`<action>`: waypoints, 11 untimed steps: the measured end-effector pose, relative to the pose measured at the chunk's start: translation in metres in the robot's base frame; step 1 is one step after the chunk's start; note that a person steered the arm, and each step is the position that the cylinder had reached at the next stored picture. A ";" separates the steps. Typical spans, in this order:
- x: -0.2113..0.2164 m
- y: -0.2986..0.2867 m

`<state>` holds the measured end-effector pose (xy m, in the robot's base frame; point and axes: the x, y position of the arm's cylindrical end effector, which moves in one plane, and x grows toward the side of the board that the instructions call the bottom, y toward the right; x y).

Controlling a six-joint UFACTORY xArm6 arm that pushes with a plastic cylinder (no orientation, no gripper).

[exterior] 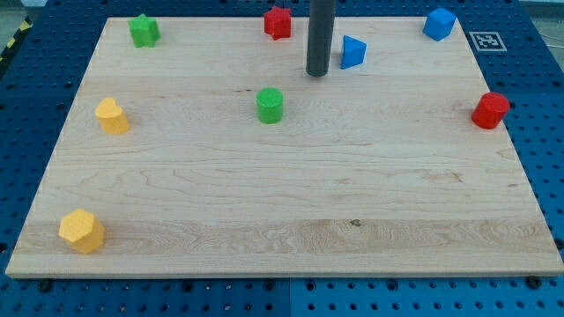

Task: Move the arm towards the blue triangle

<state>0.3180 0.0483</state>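
Worktop (291, 220): pale wooden board. Nearest, yellow hexagon block (81, 231) at the view's bottom left. Farther, yellow block (112, 115), green cylinder (270, 105), red cylinder (490, 110). Far edge: green block (144, 31), red block (278, 22), blue cube (439, 24).

Blue triangle (352, 52): top centre, its flat face toward the view's left, apex pointing right; long axis unclear.

My tip (317, 75): bare rod tool holding nothing, just left of the triangle, apart; upper rod cut off by the view's top.

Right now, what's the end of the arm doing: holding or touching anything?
No gripper here, only a rod. My tip holds nothing; it sits just to the view's left of the blue triangle, with a small gap and no contact visible.
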 end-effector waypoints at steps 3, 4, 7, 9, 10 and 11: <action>-0.027 0.007; -0.029 0.019; -0.060 0.052; -0.062 0.086; -0.062 0.096; -0.062 0.097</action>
